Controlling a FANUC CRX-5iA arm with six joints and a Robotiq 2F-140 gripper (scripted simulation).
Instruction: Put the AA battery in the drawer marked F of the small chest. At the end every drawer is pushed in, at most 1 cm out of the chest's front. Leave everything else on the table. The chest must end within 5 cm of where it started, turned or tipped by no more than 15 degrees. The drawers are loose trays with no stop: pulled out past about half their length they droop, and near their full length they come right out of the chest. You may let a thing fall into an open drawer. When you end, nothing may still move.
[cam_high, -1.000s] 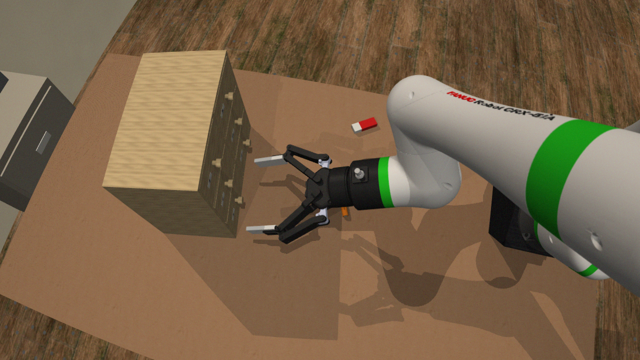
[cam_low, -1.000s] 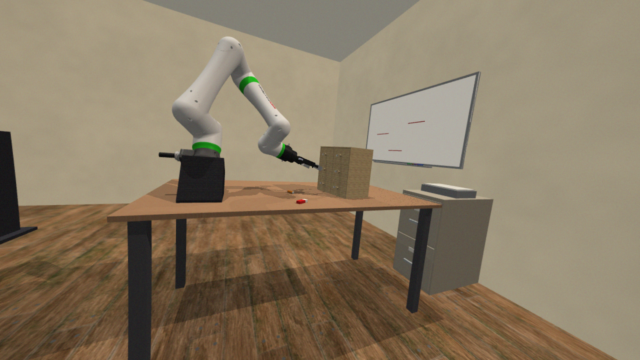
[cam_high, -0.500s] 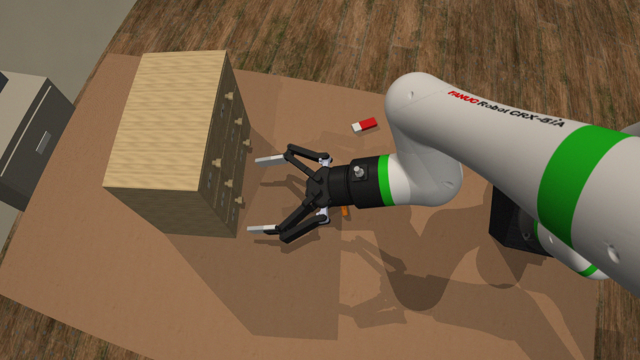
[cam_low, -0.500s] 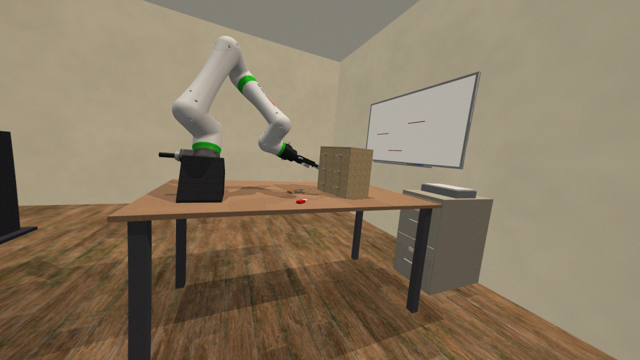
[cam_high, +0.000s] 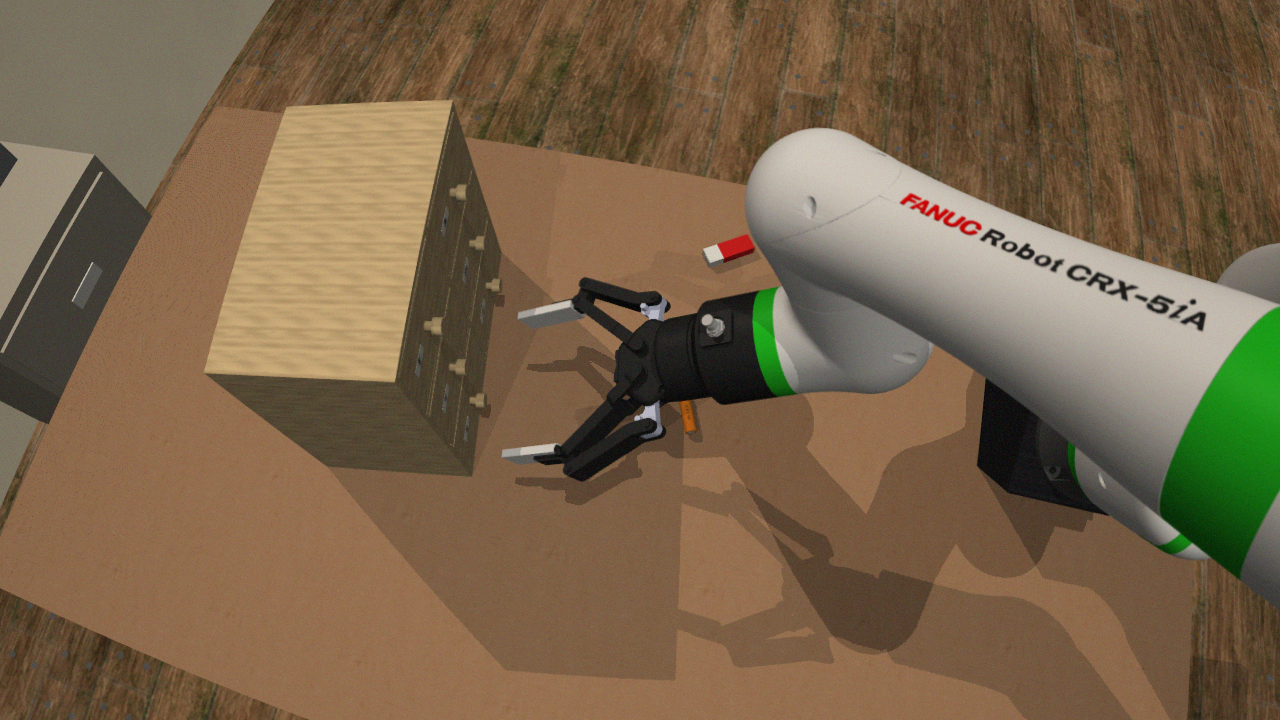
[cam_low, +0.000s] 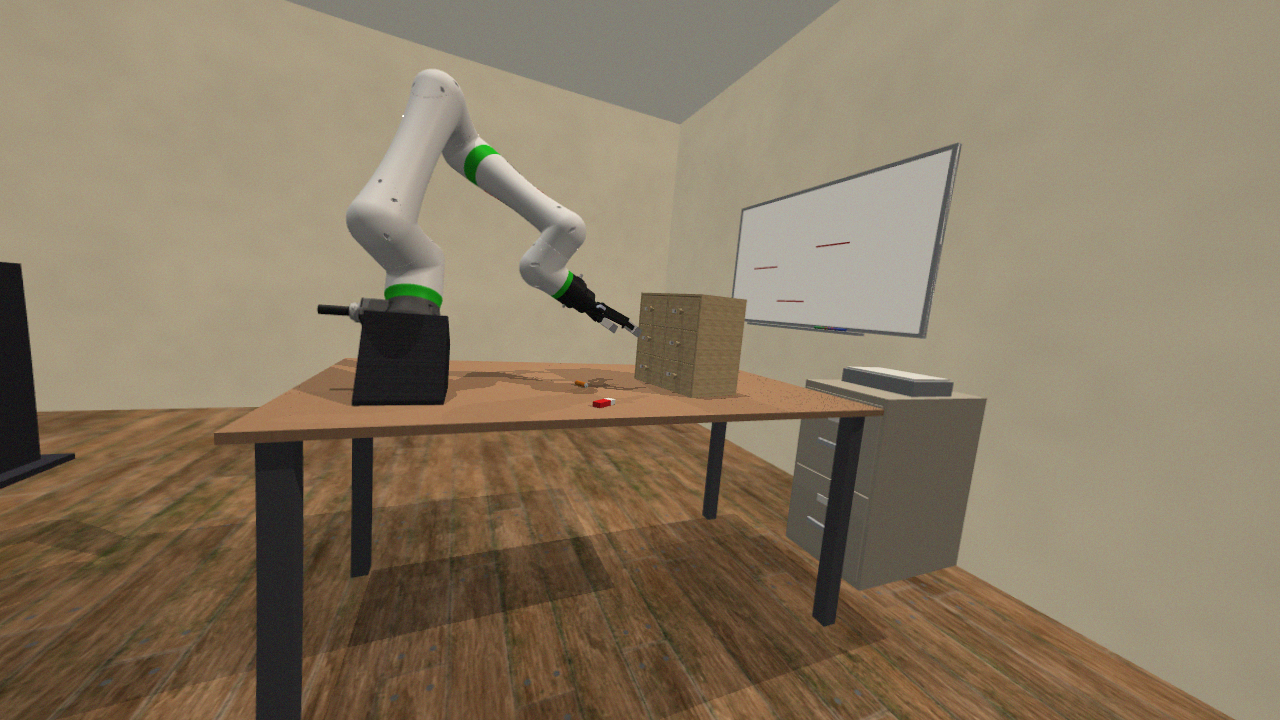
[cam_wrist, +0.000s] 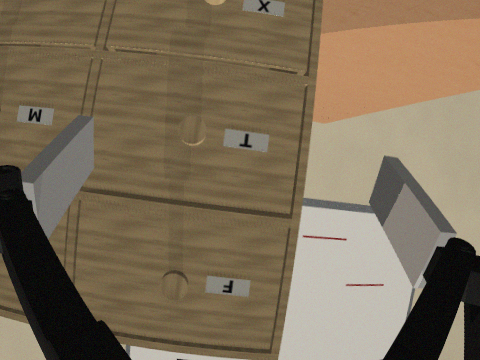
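Nearest in the wrist view we see the gripper (cam_wrist: 234, 207) with its fingers spread fully apart and nothing between them, hanging just in front of the small chest (cam_high: 331, 232) without touching it. Drawer F (cam_wrist: 180, 274) sits flush like T, X, M and P around it, its knob (cam_wrist: 175, 286) roughly centred between the pads. Behind the wrist, the AA battery (cam_high: 688, 417) lies on the table (cam_high: 223, 555), partly hidden by the gripper body, and farther off a red-and-white eraser (cam_high: 728, 249) lies well apart from the chest.
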